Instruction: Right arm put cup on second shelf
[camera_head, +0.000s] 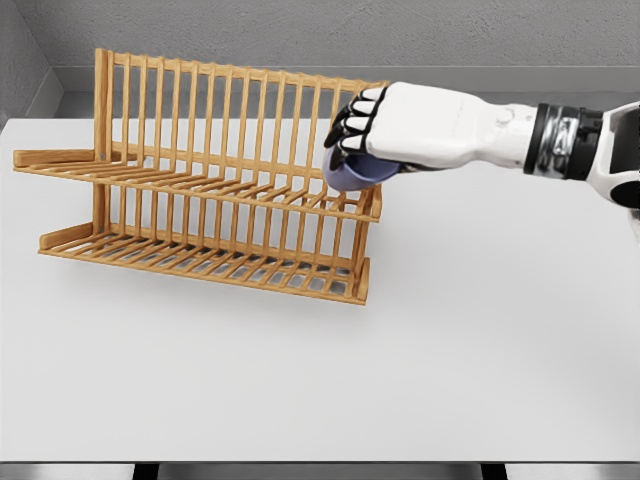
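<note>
Setting: white tabletop (480, 340) under the hand, grey wall behind it, a pale ledge running along the wall's foot.
Right hand (385, 128): white shell with black finger joints, reaching in from the right edge; it is clenched around the blue cup (356, 172), fingers (350, 122) curled over the cup's top and far side.
Hidden by the hand: most of the cup; only its rounded lower part shows beneath the palm. Rim, opening and any handle cannot be made out.
Cup relative to the hand: directly below the palm and knuckles, held against them, tilted rather than upright as far as the visible part tells.
Cup relative to the rack: at the right end of the wooden dish rack (200, 180), level with its upper shelf (180, 182); whether the cup touches the slats or sits just above them cannot be told.
Rack: two slatted tiers with an upright slatted back, stretching away to the left of the hand; lower shelf (200, 262) below and left of the cup.
Right arm: black wrist band and white forearm, cut off at the right edge.
Near table edge: dark supports show under it at the bottom.
</note>
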